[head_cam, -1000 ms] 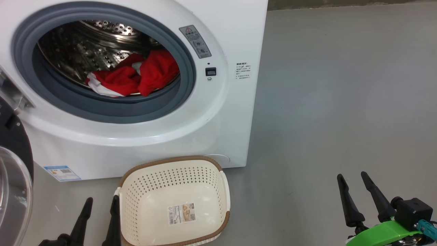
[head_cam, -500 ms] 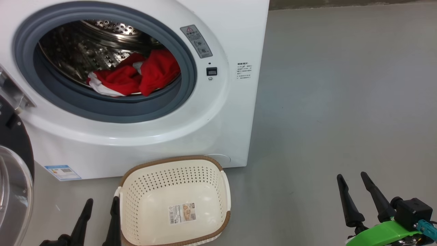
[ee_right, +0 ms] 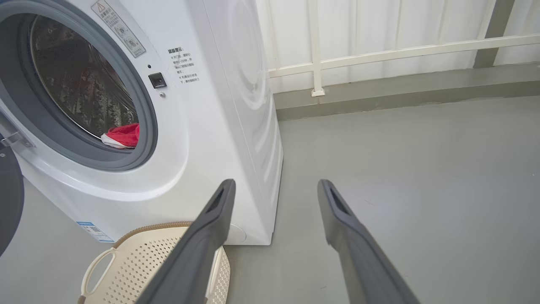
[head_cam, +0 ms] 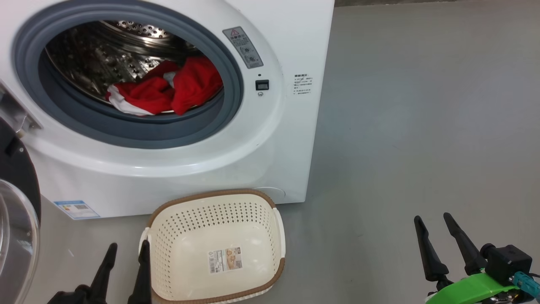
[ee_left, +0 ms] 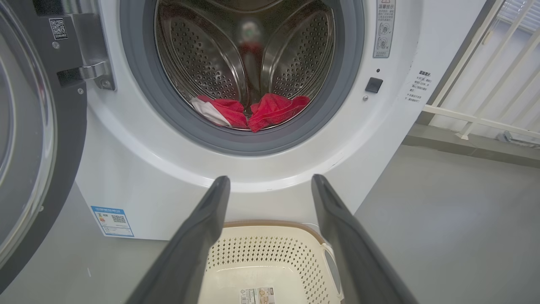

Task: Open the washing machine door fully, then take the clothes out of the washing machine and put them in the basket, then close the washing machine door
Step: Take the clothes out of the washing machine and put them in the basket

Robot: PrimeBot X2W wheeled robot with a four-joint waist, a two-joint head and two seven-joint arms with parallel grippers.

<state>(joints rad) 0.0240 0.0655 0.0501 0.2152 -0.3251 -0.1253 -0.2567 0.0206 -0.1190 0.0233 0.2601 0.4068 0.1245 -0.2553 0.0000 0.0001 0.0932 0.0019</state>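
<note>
The left fingers stand spread wide with nothing between them, and the right fingers are just as far apart and just as empty. Ahead of and above the left fingers is the washing machine, its round mouth uncovered. The clothes, a red bundle with a white part at one end, lie on the bottom of the steel drum just behind the grey gasket, well beyond both pairs of fingertips. The washing machine door hangs swung open off to the left of the left fingers, its clear glass bowl facing outward. The basket sits on the grey floor in front of the machine, just beside the inner left finger; from the left wrist it shows low between the two fingers, with only a sticker on its bottom. The right fingers hover over bare floor, well to the right of the basket and the machine.
</note>
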